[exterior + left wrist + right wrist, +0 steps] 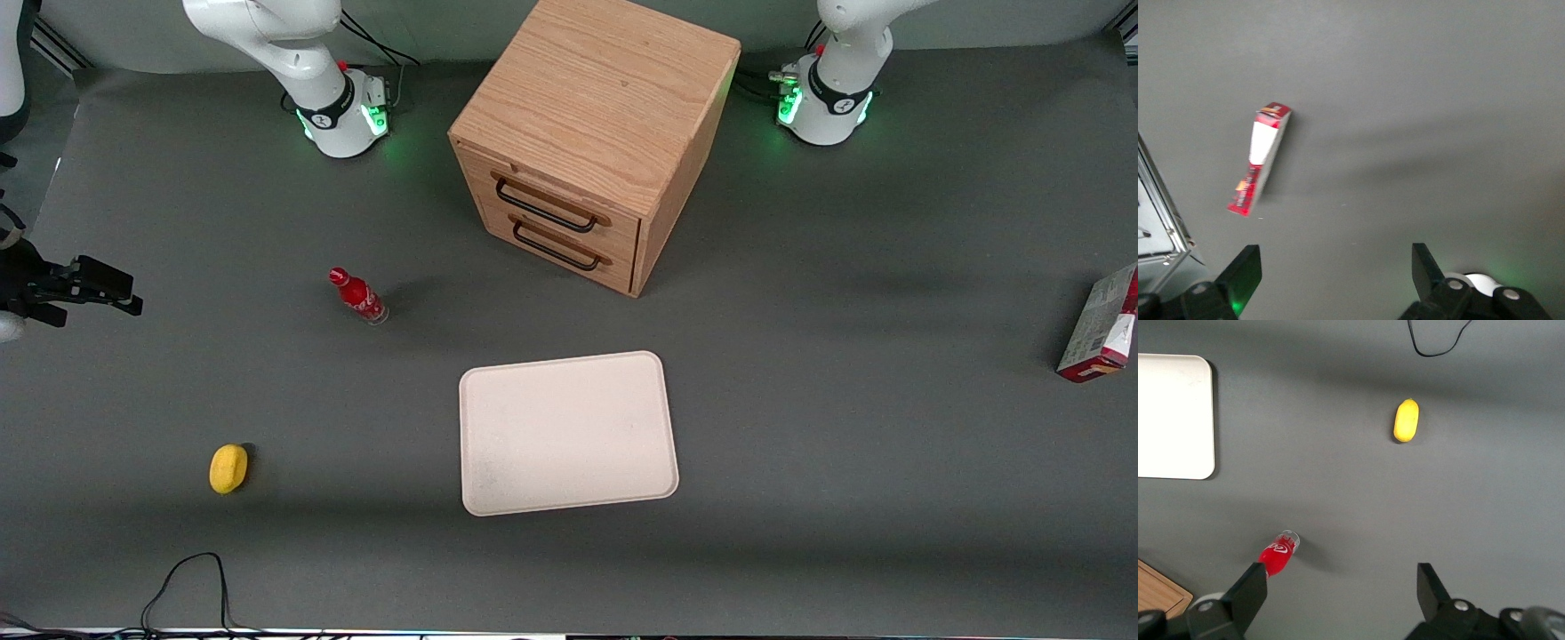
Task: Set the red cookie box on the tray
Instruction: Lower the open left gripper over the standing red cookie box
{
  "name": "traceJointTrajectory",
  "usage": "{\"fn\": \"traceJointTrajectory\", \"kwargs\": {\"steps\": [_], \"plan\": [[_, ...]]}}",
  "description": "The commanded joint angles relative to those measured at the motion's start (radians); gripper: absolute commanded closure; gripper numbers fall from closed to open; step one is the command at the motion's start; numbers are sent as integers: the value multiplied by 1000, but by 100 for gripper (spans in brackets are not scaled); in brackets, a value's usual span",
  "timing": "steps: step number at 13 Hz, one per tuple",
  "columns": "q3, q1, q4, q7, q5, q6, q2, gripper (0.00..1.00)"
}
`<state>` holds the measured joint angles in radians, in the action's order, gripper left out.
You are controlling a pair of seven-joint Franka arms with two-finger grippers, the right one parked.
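The red cookie box (1102, 324) stands on one long thin edge on the grey mat, at the working arm's end of the table, close to the table's edge. In the left wrist view the red cookie box (1260, 160) shows its red edge with a white patch. My gripper (1335, 267) hangs open well above the mat, apart from the box, with nothing between its fingers. It does not show in the front view. The cream tray (569, 433) lies flat and bare on the mat, nearer the front camera than the cabinet.
A wooden two-drawer cabinet (596, 133) stands mid-table. A small red bottle (357, 296) and a yellow fruit (228, 468) lie toward the parked arm's end. A black cable (187, 578) loops near the front edge. A metal frame (1158, 207) borders the table beside the box.
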<state>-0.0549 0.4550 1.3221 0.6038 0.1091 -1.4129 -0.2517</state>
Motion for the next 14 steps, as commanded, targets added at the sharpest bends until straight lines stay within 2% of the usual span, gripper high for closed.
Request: {"fn": "traceJointTrajectory", "kwargs": {"steps": [1,4,7,9,14], "plan": [[-16,108,-189,195,17,23,-148,0],[-16,186,-286,367,17,5,-244,0],[-16,244,-273,525,15,-55,-273,0],[-16,252,-183,542,30,-150,-278,0],[-16,258,162,584,63,-470,-235,0]]}}
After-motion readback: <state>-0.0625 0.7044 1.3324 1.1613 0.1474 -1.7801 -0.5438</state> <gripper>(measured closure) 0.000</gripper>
